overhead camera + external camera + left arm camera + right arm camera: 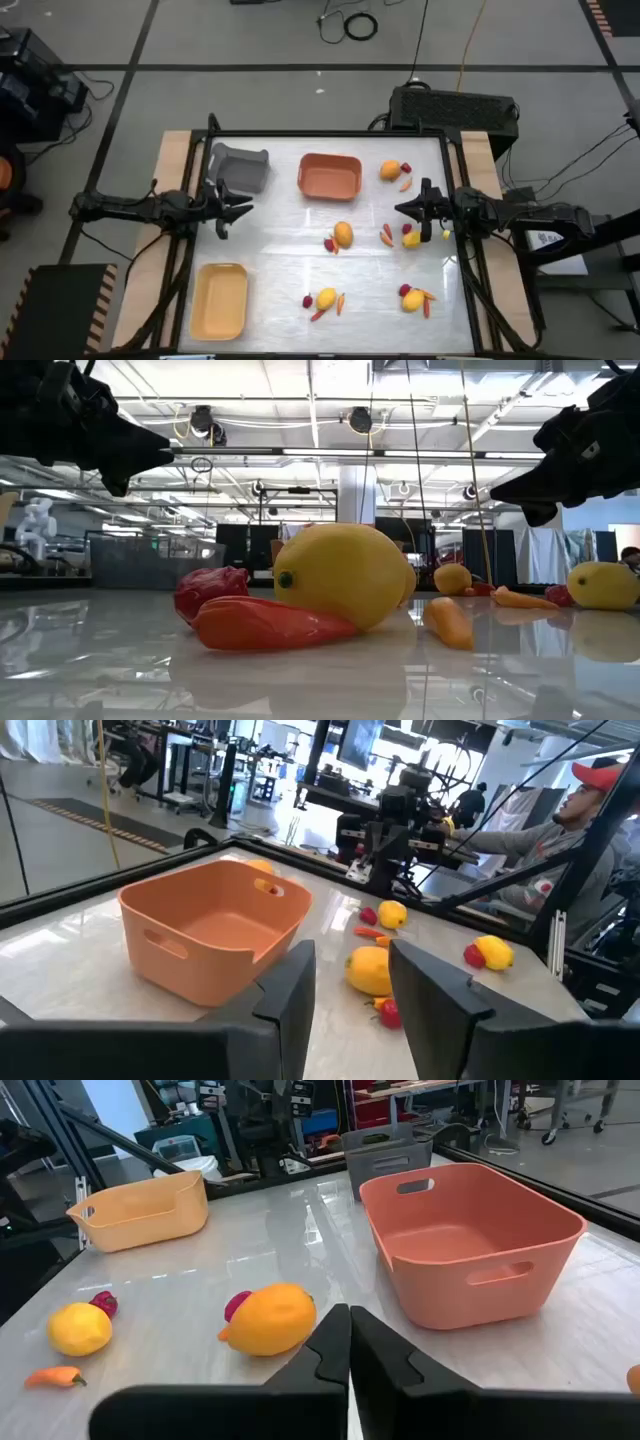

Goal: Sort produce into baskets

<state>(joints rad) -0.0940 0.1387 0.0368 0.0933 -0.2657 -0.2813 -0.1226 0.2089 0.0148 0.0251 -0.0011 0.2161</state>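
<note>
Red pepper (270, 624) lies lengthwise across the low view, touching yellow fruit (340, 575).

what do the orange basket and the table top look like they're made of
Orange basket: probably moulded plastic with a matte finish; thin even walls, rounded corners and cut-out handle slots. Table top: a hard, glossy white surface, perhaps laminate or acrylic; it mirrors the ceiling lights and the produce.
</note>
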